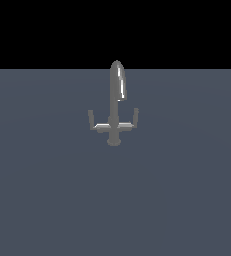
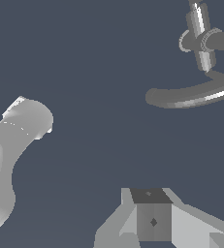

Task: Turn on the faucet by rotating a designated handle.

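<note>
On the exterior view's left of the stem, the handle (image 1: 91, 120) sticks out with its tip upturned. The faucet (image 1: 116, 102) stands mid-desk (image 1: 47, 200), its twin arm (image 1: 134, 118) on the right. The tool (image 2: 154, 220) appears only partly in the wrist view, apart from the faucet; I cannot tell whether it is open. Best approach: meet the upturned tip squarely, then push around the stem.

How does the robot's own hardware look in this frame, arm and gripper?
Only the wrist view shows any of it. The gripper is a blocky, faceted part in plain grey, with a darker square middle face bearing a small diamond mark and lighter sloped sides. No cables or lettering show. The exterior view shows no robot part.
</note>
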You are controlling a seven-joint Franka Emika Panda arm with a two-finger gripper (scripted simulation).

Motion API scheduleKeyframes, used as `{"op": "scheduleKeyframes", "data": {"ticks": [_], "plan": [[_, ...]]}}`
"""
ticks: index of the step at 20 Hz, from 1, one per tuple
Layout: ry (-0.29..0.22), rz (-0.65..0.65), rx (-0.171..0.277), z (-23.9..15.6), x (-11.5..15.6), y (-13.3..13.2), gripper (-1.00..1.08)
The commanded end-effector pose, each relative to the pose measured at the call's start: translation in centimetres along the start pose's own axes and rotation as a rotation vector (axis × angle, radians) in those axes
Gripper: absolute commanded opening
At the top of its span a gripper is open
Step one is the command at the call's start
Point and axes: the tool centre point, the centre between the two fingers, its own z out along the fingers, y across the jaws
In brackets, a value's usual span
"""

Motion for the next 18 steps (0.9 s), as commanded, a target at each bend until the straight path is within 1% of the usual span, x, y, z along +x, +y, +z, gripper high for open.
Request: {"op": "scheduleKeyframes", "data": {"ticks": [1, 9, 18], "plan": [[-0.04, -0.076, -0.006, 0.1, 0.5, 0.8, -1.0], [-0.163, -0.314, -0.012, 0.6, 2.1, 3.4, -1.0], [-0.302, -0.58, 0.006, 1.3, 4.4, 6.2, -1.0]]}}
